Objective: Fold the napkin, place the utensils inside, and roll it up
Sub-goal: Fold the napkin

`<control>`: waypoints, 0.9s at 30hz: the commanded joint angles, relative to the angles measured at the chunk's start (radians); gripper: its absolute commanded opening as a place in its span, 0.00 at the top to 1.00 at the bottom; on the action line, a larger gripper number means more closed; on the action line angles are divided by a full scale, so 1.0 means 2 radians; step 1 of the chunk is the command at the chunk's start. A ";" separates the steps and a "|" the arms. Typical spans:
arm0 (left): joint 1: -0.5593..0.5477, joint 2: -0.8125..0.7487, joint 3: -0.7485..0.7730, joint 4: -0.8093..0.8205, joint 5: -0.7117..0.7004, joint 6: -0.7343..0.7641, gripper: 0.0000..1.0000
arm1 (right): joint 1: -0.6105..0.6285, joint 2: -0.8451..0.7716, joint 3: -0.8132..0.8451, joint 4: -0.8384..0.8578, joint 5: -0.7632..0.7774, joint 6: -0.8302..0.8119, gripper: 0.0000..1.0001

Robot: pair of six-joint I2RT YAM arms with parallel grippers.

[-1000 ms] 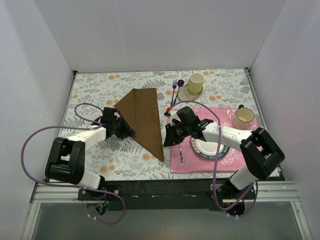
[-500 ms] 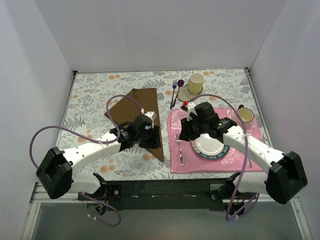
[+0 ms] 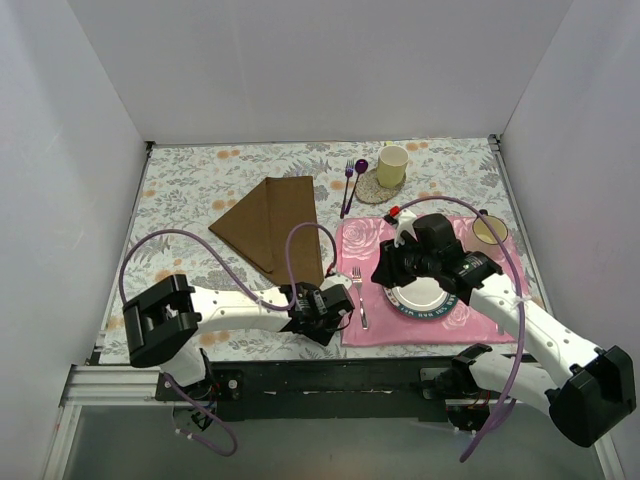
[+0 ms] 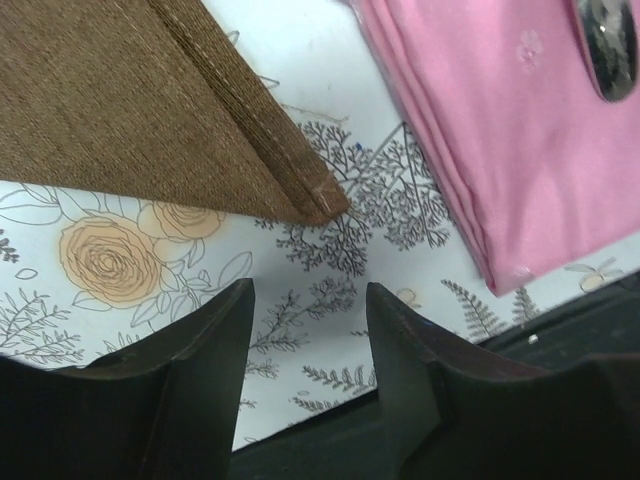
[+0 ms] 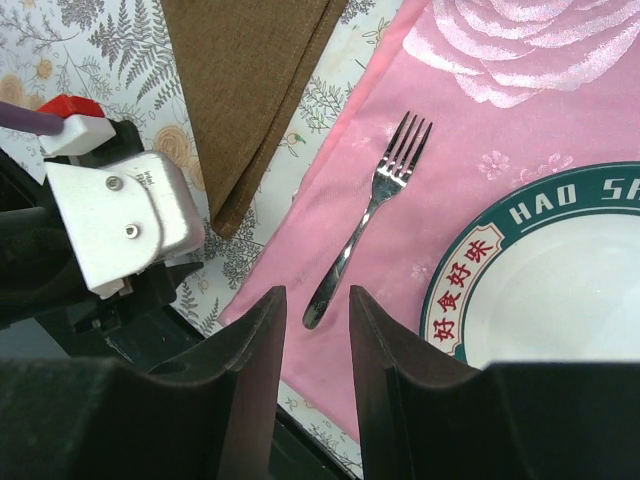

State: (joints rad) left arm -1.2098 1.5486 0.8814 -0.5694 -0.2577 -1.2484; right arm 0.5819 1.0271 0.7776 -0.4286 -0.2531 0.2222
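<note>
Since the napkin (image 3: 275, 225) is already folded into a triangle, the fork looks like the next thing to get. The napkin lies flat on the worktop (image 3: 190, 190), left of the pink mat (image 3: 365, 238), with its sharp tip pointing near. The fork (image 5: 372, 205) lies on the left strip of the mat, between that tip and the plate (image 5: 452, 290). It runs near to far, with its prongs at the far end. The right pincer (image 5: 313, 300) hangs open high up, just right of the fork, and holds nothing, so it seems best placed. The left pincer (image 4: 308, 295) is open and empty too, just near of the napkin tip.
</note>
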 commanded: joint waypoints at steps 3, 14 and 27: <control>-0.009 0.020 0.040 0.000 -0.072 0.005 0.53 | -0.004 -0.022 -0.005 0.003 -0.004 0.012 0.60; -0.042 0.071 0.090 -0.034 -0.134 0.021 0.51 | -0.011 -0.019 -0.005 0.011 -0.011 0.008 0.60; -0.042 0.091 0.088 -0.021 -0.153 0.030 0.55 | -0.021 -0.024 -0.008 0.013 -0.023 0.008 0.60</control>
State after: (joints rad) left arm -1.2961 1.7229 1.0378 -0.6216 -0.5205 -1.2037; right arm 0.5488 1.0004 0.7700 -0.4278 -0.2749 0.2363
